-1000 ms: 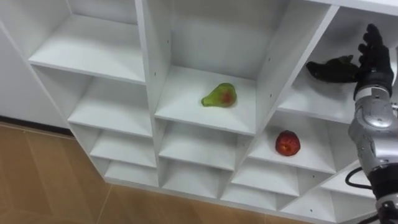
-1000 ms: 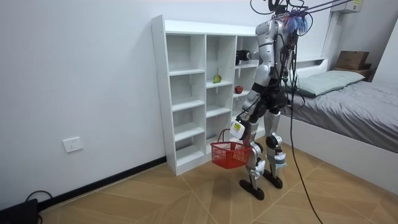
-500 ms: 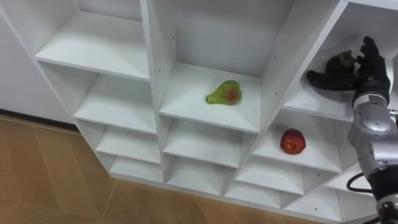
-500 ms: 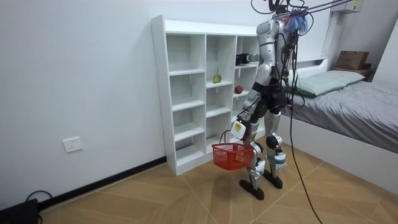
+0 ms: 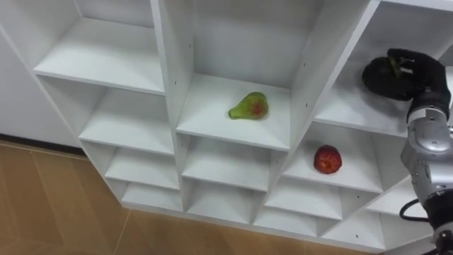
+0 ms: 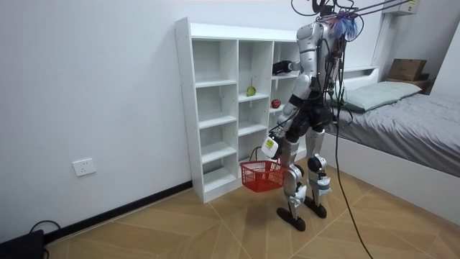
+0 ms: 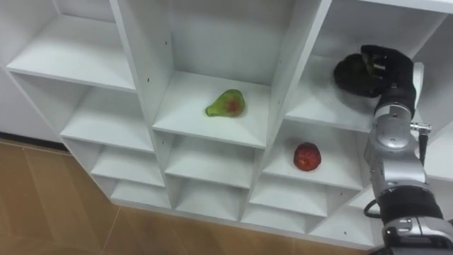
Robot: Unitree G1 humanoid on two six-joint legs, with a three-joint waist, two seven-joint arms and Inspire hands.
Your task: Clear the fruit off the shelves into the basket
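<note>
- Since the earlier frames, the right hand (image 5: 422, 72) has gone from raised and spread beside the dark fruit (image 5: 375, 75) to wrapped over it, and the red basket (image 6: 260, 175) has swung up and nearer the closet (image 5: 168, 64).
- The closet is a white unit of open compartments standing against a pale wall (image 6: 93, 86) on a wood-patterned floor (image 6: 180, 230).
- A bed (image 6: 410, 119) with a grey cover lies on the room view's right, and a wall socket (image 6: 84, 167) sits low on the room view's left.
- We see the robot standing upright between the closet and the bed, facing the closet's column nearest the bed.
- A green pear (image 5: 249, 106) with a red blush lies on its side in a middle-column compartment.
- A red fruit (image 5: 327, 160) rests in the right column, one shelf below the dark fruit.
- The dark fruit sits on its shelf in the right column's upper compartment.
- The right arm reaches up into that compartment, and the hand's fingers curl round the dark fruit from above and from the right.
- The left hand (image 6: 270, 147) hangs low beside the thigh with the basket dangling beneath it, and we cannot tell its grip at this distance.
</note>
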